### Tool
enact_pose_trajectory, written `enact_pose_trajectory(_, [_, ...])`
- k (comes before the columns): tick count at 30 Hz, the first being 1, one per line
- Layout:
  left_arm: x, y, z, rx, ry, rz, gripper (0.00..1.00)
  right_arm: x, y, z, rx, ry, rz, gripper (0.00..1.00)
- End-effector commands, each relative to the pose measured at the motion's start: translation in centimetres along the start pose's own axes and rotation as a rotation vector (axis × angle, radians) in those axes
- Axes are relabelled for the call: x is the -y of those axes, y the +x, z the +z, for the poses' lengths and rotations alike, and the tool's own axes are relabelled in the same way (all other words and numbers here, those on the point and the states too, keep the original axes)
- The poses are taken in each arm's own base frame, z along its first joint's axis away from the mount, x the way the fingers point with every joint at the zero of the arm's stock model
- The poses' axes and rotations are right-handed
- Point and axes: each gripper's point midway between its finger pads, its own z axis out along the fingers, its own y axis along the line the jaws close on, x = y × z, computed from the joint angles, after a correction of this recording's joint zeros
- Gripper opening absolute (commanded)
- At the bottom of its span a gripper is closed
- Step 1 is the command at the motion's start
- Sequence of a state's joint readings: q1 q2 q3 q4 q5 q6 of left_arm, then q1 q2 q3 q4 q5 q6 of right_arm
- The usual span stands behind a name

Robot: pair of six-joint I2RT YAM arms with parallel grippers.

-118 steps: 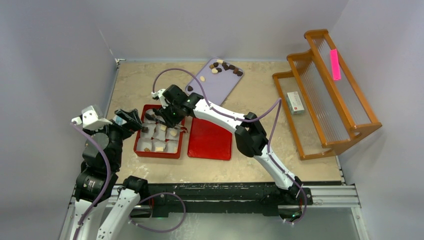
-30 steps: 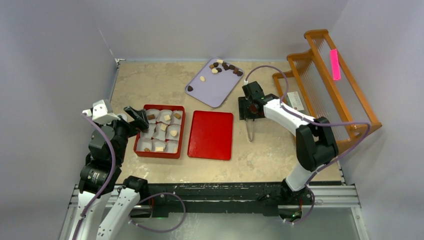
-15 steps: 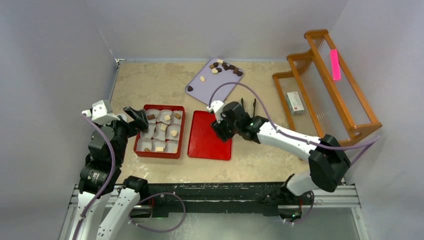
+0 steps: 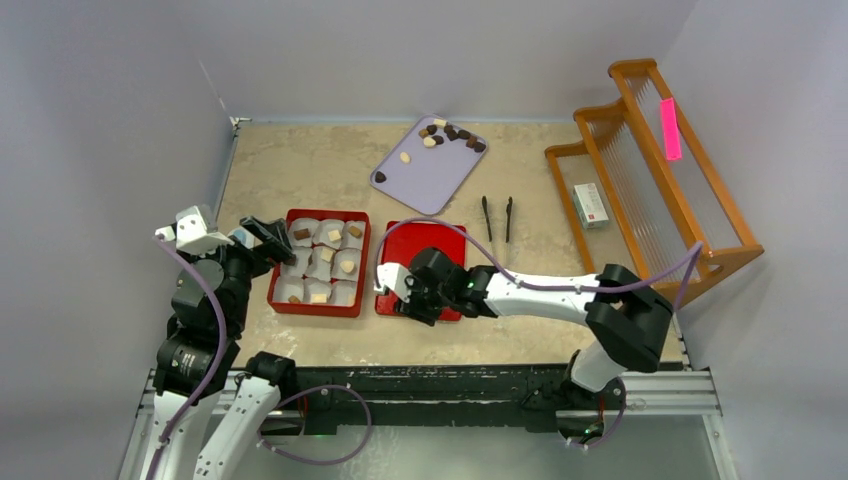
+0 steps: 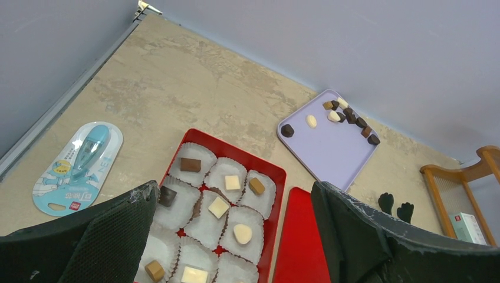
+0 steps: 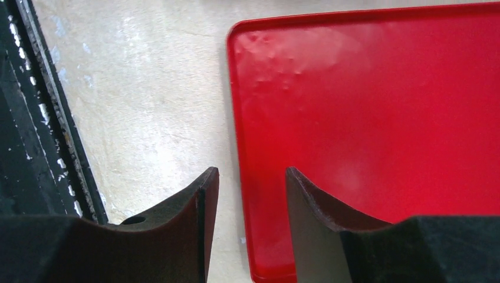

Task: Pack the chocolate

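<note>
Most of the chocolate (image 5: 218,207) is already in the red box (image 4: 327,213), one bit per white paper cup (image 5: 207,224). It's a mix of cream squares, tan chunks and a couple of dark ones. The cup in the box's near-right corner (image 5: 234,272) has a light piece in it, though the left wrist view mostly cuts it off.

There's a bunch of leftover pieces (image 4: 452,133) on the purple tray (image 4: 420,175), which sits beyond the box and off to its right. The box has no cup free, so they're probably spares.

The red lid (image 6: 383,118) lies flat just to the right of the box, not on it yet. The right gripper (image 6: 250,174) is down at the middle of the lid's near edge. Its fingers are apart with the lid's rim in the gap, and they don't look to be pinching it. The left gripper (image 4: 275,240) hangs at the box's left edge, jaws spread wide, holding nothing.

The black tongs (image 4: 487,218) lie on the table further right of the box, past the lid, with nothing touching them.

So filling looks basically done. What's left is getting the lid onto the box.
</note>
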State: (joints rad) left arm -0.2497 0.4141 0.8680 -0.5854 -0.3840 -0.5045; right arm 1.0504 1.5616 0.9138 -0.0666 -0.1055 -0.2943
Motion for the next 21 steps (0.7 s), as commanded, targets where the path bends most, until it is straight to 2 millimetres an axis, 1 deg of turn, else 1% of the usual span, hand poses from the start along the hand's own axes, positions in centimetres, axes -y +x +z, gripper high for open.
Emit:
enact_pose_trajectory(1, [0.1, -1.3, -0.2, 0.046, -0.001, -0.013, 1.00, -1.0, -0.6, 1.0, 0.034, -0.048, -0.058, 0.48])
enact_pose_trajectory(6, [0.2, -1.2, -0.2, 0.044, 0.002, -0.012, 1.00, -1.9, 0.0, 1.9, 0.025, -0.084, -0.054, 0.47])
enact_pose_trajectory(10, [0.3, -1.2, -0.1, 0.042, 0.007, -0.012, 0.99, -1.6, -0.2, 2.7, 0.033, -0.074, -0.063, 0.46])
enact_pose_trajectory(15, [0.3, -1.1, -0.1, 0.039, 0.007, -0.010, 0.99, -1.7, 0.3, 3.4, 0.020, -0.082, -0.064, 0.45])
enact_pose_trajectory(21, [0.5, -1.1, -0.1, 0.037, 0.019, -0.008, 0.99, -1.8, 0.9, 4.2, 0.002, -0.082, -0.066, 0.40])
